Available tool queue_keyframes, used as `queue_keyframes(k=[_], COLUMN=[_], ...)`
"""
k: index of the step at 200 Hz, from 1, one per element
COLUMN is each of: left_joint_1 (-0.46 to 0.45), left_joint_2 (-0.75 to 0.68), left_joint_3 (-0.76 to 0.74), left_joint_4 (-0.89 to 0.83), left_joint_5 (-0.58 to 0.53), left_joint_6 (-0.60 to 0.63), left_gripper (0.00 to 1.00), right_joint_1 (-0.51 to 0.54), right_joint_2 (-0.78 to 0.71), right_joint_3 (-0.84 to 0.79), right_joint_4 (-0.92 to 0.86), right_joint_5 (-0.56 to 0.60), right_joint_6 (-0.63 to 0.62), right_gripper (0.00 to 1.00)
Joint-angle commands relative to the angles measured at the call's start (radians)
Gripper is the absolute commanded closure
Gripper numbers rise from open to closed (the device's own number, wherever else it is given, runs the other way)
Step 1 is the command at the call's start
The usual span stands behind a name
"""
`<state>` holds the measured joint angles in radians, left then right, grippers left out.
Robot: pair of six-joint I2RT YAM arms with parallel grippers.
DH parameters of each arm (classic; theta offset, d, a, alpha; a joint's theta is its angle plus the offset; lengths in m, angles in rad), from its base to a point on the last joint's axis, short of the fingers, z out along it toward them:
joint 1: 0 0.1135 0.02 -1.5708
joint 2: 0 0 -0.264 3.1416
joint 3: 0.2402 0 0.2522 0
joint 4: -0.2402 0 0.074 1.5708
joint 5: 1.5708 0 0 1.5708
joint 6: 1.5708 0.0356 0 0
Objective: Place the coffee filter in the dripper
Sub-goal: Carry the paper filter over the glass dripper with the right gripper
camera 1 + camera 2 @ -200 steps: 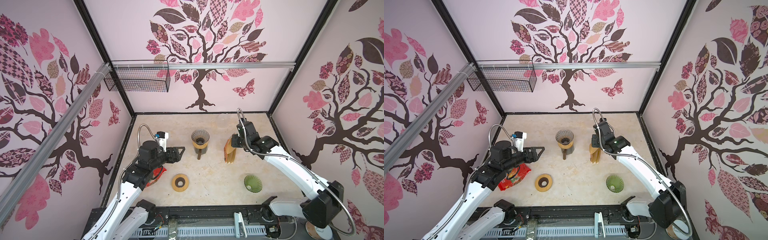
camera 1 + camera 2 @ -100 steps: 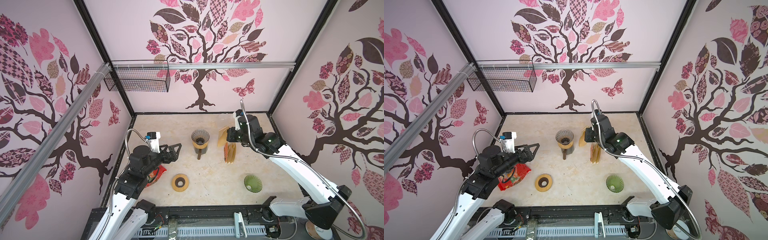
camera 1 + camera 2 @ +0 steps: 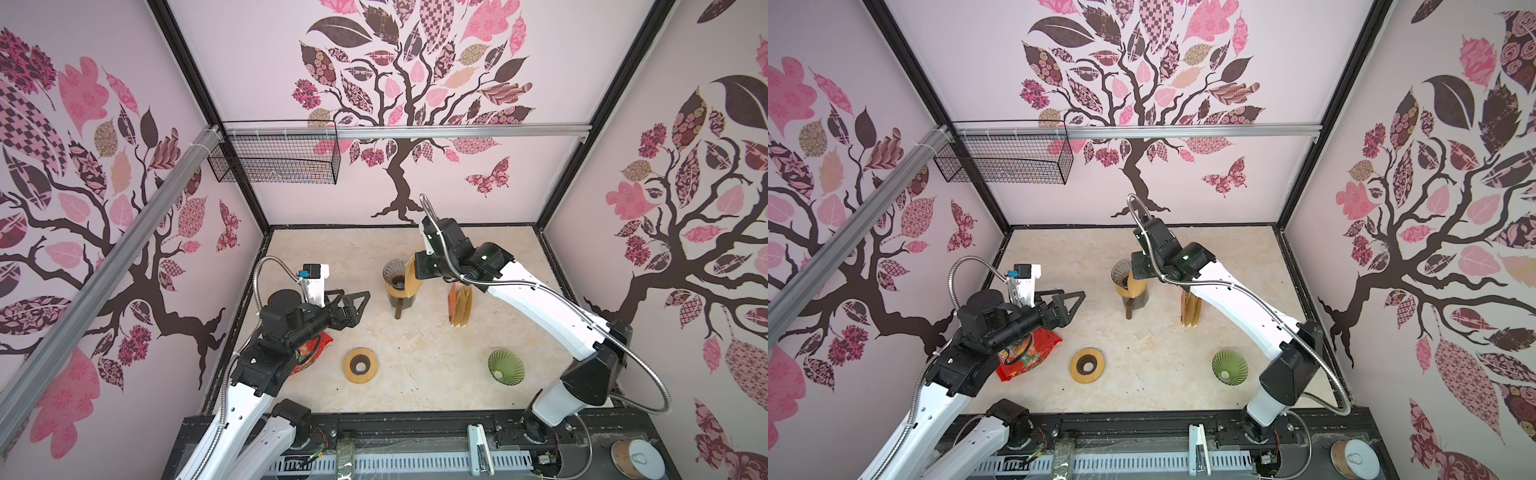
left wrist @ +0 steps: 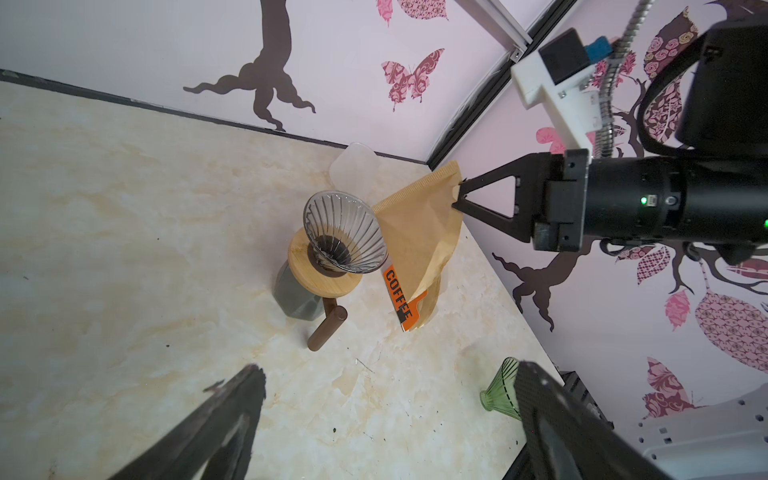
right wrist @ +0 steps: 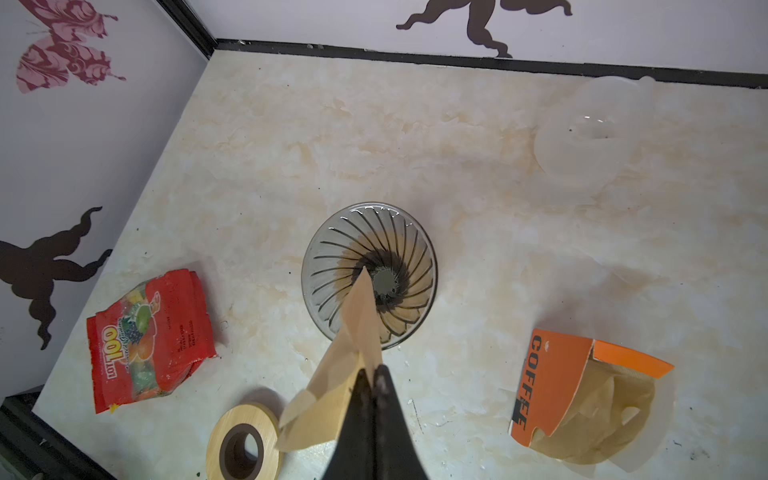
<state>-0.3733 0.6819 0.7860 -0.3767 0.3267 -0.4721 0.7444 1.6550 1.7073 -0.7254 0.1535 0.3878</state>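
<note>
"What did the right gripper (image 4: 457, 195) have?"

"Its claw was clamped shut on the coffee filter (image 4: 417, 232). The filter hung tilted just beside the dripper (image 4: 353, 249), on the filter pack (image 4: 399, 301) side, not inside."

"And the left gripper (image 3: 353, 296)?"

"Spread wide, holding nothing, well apart from the dripper on its opposite side."

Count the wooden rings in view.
2. One ring lies loose near the red bag; the other sits under the dripper, on the grey pot. None looks hidden.
</note>
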Motion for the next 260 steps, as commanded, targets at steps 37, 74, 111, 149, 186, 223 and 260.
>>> queue_keyframes(k=[37,74,111,149,186,223,260], left_joint_1=[-0.003,-0.003,-0.001,0.001,0.003,0.002,0.002], left_joint_2=[-0.01,-0.007,-0.003,0.001,0.003,0.005,0.004], left_joint_3=[-0.02,-0.02,-0.019,-0.019,-0.02,-0.019,-0.019], left_joint_4=[0.017,0.017,0.016,0.015,0.014,0.014,0.012], left_joint_5=[0.011,0.011,0.011,0.012,0.012,0.012,0.012], left_joint_6=[0.03,0.03,0.032,0.032,0.032,0.033,0.033], left_gripper=[0.03,0.03,0.03,0.03,0.03,0.03,0.03], right_joint_1=[0.005,0.004,0.004,0.009,0.016,0.03,0.033], right_joint_2=[0.117,0.167,0.225,0.275,0.322,0.38,0.41], right_joint_3=[0.099,0.132,0.181,0.211,0.248,0.311,0.35], right_joint_4=[-0.041,-0.053,-0.085,-0.11,-0.138,-0.19,-0.236], right_joint_5=[0.021,0.038,0.053,0.087,0.116,0.164,0.208], right_joint_6=[-0.039,-0.056,-0.073,-0.089,-0.106,-0.129,-0.142], right_gripper=[1.0,1.0,1.0,1.0,1.0,1.0,1.0])
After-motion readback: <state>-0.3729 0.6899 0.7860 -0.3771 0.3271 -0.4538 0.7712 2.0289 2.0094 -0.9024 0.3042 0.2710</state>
